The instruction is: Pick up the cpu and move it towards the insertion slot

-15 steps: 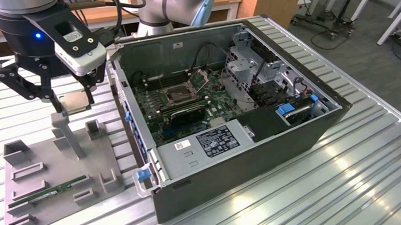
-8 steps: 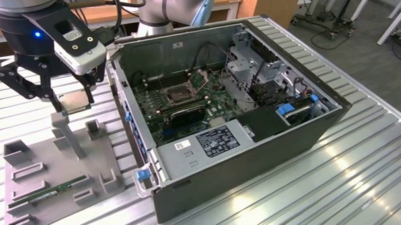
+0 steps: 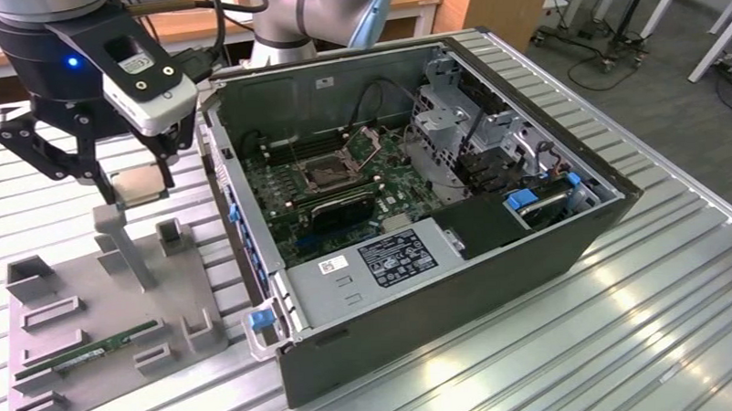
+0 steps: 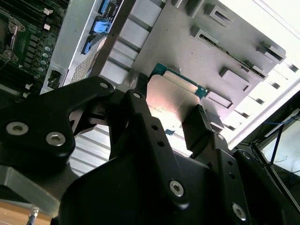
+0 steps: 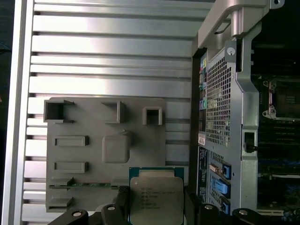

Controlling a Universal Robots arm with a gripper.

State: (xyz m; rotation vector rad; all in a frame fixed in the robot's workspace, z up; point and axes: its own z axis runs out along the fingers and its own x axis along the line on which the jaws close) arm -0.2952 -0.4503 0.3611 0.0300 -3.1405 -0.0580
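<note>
**CPU clamped in gripper, lifted above grey tray**

Gripper (image 3: 138, 186) has its black fingers (image 5: 123, 206) closed on two opposite edges of the cpu (image 3: 139, 187). Chip hangs in the air above the grey tray (image 3: 54, 349), clear of the tray's tall post (image 3: 120, 241), at the exterior view's left.

In the first wrist view the cpu (image 5: 156, 199) shows its silvery face with a green edge; several lines of small print on it, too small to read. In the second wrist view the cpu (image 4: 174, 104) sits between the finger pads (image 4: 198, 125), metal face catching light.

Insertion slot (image 3: 321, 171), shiny frame with dark centre, sits on the green motherboard (image 3: 341, 197) inside the open computer case (image 3: 466, 275), well apart from the chip, toward the exterior view's right.

Memory stick (image 3: 97, 350) lies in a tray recess. White label (image 3: 335, 265) and a dark printed label (image 3: 399, 256) on the power supply cover; text not legible. Slatted metal table (image 3: 662, 323) under everything.
</note>
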